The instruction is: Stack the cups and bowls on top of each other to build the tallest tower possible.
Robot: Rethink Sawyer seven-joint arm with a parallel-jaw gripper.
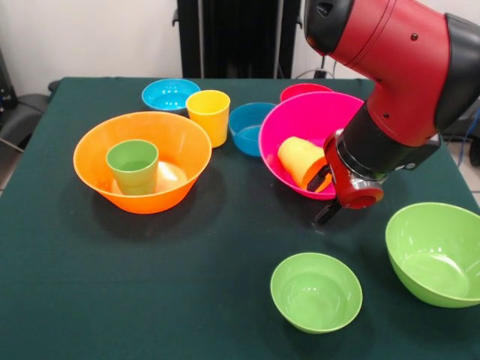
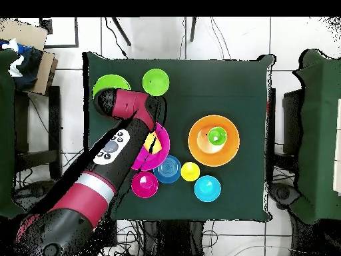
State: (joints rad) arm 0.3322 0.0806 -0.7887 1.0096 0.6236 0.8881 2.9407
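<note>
We see gripper (image 1: 324, 196) at near rim of large pink bowl (image 1: 300, 124), fingers (image 1: 318, 180) open beside orange-yellow cup (image 1: 301, 160) tipped inside it. Green cup (image 1: 133, 166) upright in large orange bowl (image 1: 139, 159). Yellow cup (image 1: 208, 115) upright on table (image 1: 187, 285), between 2 blue bowls (image 1: 171, 94). 2 green bowls (image 1: 316, 291) apart at near side.

Lay across the table (image 2: 253, 100) from seven o'clock toward its centre: red and black arm (image 2: 113, 160), covering part of large pink bowl (image 2: 156, 155). Sat upright inside large orange bowl (image 2: 200, 143) at three o'clock: green cup (image 2: 216, 137). Clustered at six o'clock: small bowls and yellow cup (image 2: 190, 171).
</note>
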